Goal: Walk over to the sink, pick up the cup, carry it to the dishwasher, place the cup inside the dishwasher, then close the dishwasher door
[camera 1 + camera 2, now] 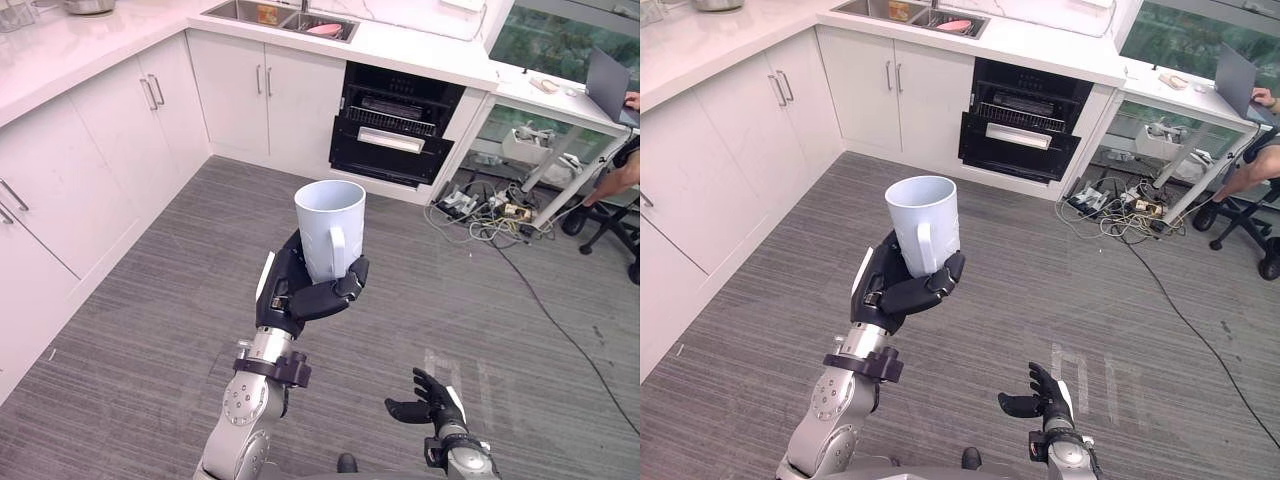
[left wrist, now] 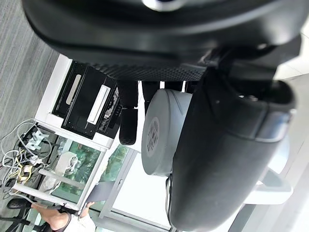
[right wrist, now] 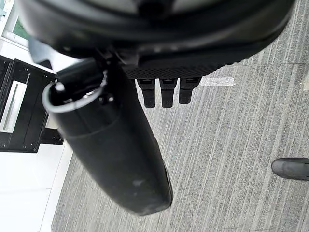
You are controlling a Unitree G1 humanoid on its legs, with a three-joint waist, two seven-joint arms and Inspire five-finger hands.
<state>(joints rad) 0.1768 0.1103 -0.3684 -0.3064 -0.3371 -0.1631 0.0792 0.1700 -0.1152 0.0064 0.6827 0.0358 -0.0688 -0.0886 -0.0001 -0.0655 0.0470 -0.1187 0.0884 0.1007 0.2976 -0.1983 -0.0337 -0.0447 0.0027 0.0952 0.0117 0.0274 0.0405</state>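
The left hand holds the white cup upright above the grey floor, its fingers curled round the lower half (handle facing the robot). The right hand hangs low, fingers loosely spread and empty. Ahead, the dishwasher stands open under the tabletop, right of the sink.

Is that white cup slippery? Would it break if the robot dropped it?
Probably a bit slippery: the cup looks smooth and glossy, though the left hand curls round its lower part. It looks stiff, maybe ceramic, so it might crack, but the carpet would soften the fall. Tall with a narrower base, it might tip if nudged.
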